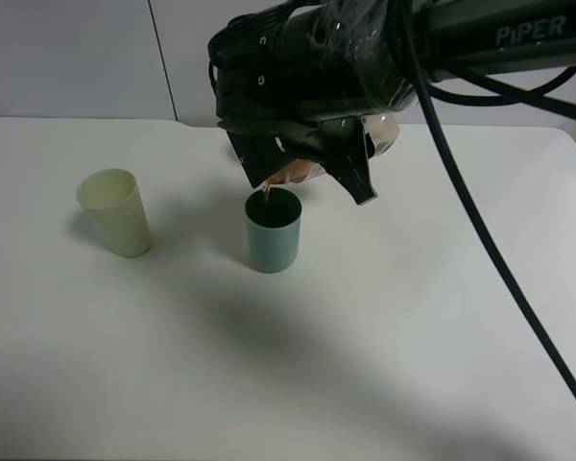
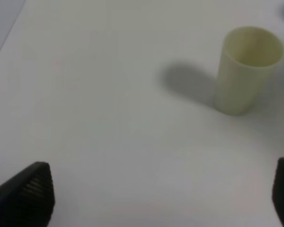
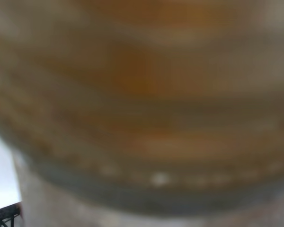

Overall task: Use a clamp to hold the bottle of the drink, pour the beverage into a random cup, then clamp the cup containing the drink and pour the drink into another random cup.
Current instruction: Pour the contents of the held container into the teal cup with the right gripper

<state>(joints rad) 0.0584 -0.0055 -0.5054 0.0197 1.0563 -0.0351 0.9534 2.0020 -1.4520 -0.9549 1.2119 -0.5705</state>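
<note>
My right gripper [image 1: 309, 182] is shut on the bottle [image 1: 296, 173] and holds it tilted, neck down, just above the teal-green cup [image 1: 273, 235] at the table's middle. A thin brown stream of the beverage [image 1: 266, 195] runs from the neck into that cup. In the right wrist view the bottle [image 3: 142, 179] fills the frame as a blur, with brown beverage [image 3: 142, 85] inside. The pale yellow-green cup [image 1: 115, 211] stands upright to the left, apart from the teal one. My left gripper [image 2: 158, 198] hangs open over bare table, short of the yellow-green cup [image 2: 248, 71], with nothing between its fingers.
The white table [image 1: 384, 336] carries only the two cups. The right arm and its black cable [image 1: 480, 230] reach across from the upper right. A grey wall runs behind the table's far edge.
</note>
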